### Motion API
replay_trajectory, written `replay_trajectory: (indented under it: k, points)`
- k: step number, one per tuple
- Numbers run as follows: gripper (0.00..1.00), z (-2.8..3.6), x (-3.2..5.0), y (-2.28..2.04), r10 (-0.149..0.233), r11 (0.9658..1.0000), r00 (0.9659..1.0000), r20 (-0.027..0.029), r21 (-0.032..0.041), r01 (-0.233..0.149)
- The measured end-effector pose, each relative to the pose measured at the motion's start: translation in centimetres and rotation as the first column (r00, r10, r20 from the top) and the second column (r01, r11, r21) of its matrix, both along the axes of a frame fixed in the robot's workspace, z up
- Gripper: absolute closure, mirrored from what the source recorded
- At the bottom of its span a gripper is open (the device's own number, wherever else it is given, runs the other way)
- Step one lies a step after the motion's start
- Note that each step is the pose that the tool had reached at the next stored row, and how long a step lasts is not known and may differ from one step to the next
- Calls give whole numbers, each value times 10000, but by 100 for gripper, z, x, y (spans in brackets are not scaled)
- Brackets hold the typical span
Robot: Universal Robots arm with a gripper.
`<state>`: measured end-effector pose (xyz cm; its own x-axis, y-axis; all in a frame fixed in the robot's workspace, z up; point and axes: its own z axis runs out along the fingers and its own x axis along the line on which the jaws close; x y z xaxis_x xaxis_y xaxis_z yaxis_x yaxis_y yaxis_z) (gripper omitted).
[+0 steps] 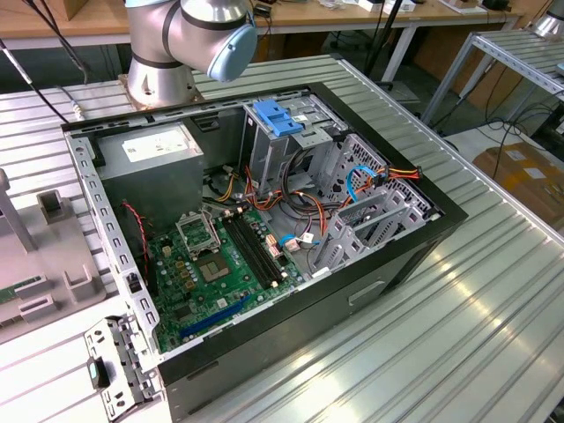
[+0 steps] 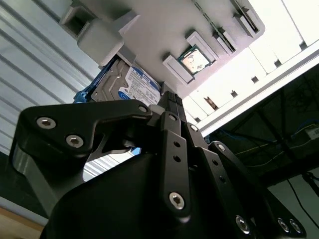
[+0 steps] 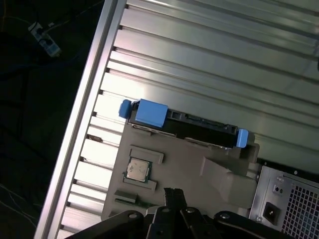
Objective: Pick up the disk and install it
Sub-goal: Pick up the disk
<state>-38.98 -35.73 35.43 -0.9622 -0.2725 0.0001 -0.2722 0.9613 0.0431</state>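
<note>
The disk (image 2: 130,83) is a grey metal hard drive with a white and blue label and blue side rails. It rests at the edge of a grey fixture tray (image 3: 219,174). In the first wrist view the disk (image 3: 199,127) shows edge-on, with a blue rail tab at each end. My gripper (image 2: 169,99) hangs above the tray, apart from the disk, its black fingers pressed together with nothing between them. In the first wrist view the gripper (image 3: 173,193) points at the tray between the disk and a processor chip (image 3: 138,169).
An open computer case (image 1: 414,251) lies on the ribbed metal table (image 1: 458,352). It holds a motherboard (image 1: 220,264), a grey power supply (image 1: 154,163), loose cables and a drive cage with a light-blue bracket (image 1: 278,117). The grey tray (image 1: 53,256) sits at the exterior view's left.
</note>
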Motion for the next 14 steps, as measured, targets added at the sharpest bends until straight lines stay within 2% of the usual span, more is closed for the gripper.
replay_trajectory:
  k: [14]
  points:
    - [89,0,0,0,391,9992,9992,0,0,-391]
